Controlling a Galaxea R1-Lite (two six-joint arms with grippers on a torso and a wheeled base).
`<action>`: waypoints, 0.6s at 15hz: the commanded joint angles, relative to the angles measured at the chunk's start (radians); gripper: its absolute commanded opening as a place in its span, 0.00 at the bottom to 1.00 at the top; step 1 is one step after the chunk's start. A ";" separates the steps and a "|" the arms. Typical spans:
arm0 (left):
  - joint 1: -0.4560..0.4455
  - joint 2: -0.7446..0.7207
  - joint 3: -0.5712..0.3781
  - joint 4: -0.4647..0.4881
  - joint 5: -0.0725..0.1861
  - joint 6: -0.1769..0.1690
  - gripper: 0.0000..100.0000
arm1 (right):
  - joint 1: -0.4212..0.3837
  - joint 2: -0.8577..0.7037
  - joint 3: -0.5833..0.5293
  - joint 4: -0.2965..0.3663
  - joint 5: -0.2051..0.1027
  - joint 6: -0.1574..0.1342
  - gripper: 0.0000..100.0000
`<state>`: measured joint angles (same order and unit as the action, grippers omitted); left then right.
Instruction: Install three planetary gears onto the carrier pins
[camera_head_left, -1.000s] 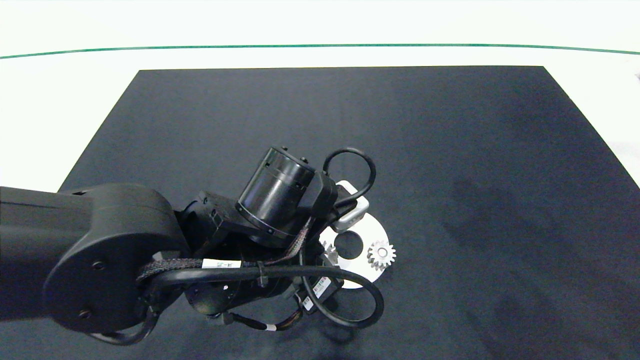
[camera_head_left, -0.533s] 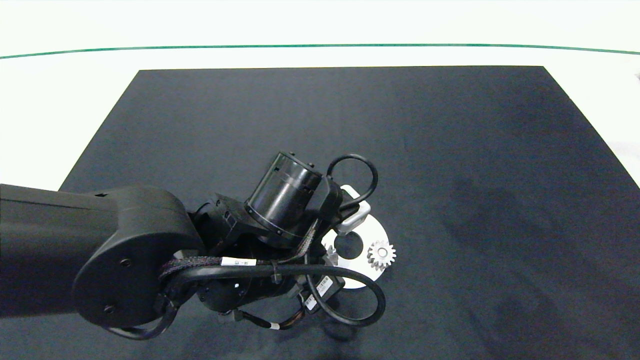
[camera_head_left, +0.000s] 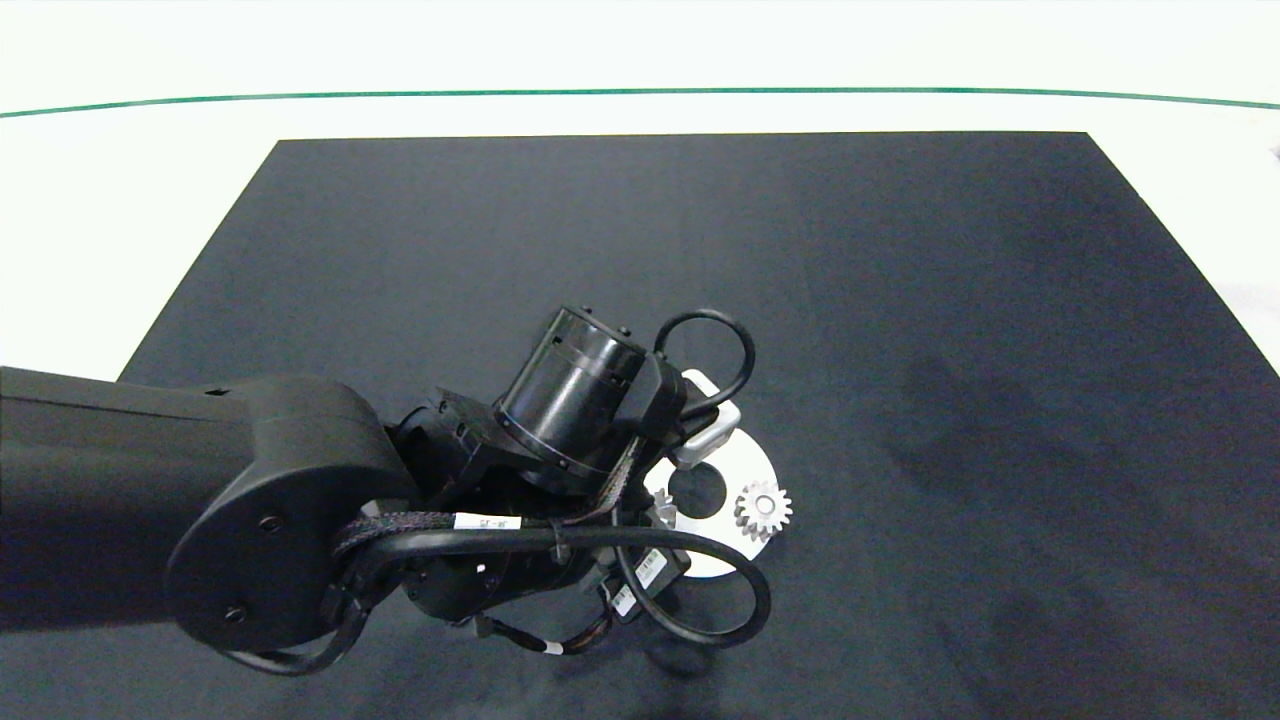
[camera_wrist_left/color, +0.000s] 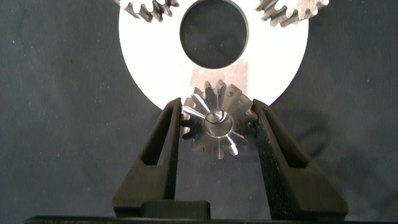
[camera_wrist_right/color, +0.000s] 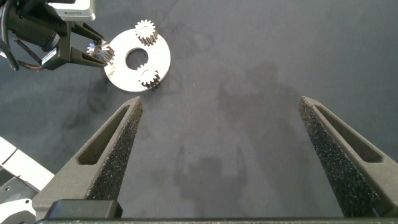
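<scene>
- Dark mat (camera_head_left: 900, 300) covers the white table (camera_head_left: 100, 200); your carrier disc (camera_wrist_left/color: 149, 74) lies flat on it, so the pins face straight up.
- Left gripper (camera_wrist_left/color: 215, 122) is closed on the third gear (camera_wrist_left/color: 216, 127), fingers on opposite teeth, bore left free. It sits at the disc's near rim, pin end visible in the bore.
- Two other gears (camera_wrist_right/color: 145, 29) already sit on the disc.
- Right gripper (camera_wrist_right/color: 217, 134) hangs wide open and empty, well clear.
- Seating depth: can't tell.
</scene>
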<state>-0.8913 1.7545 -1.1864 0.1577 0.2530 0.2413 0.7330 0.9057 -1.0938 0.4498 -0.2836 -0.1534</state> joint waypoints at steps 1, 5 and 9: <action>0.000 0.007 -0.001 0.000 0.002 0.001 0.10 | 0.000 -0.002 0.000 0.003 -0.002 -0.006 1.00; 0.000 0.008 0.001 0.000 0.002 0.001 0.10 | 0.000 -0.002 0.000 0.003 -0.002 -0.006 1.00; 0.002 -0.001 0.001 0.000 0.009 0.003 0.10 | 0.000 -0.002 0.000 0.003 -0.002 -0.008 1.00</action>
<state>-0.8900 1.7572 -1.1853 0.1572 0.2591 0.2423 0.7330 0.9034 -1.0938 0.4498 -0.2838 -0.1587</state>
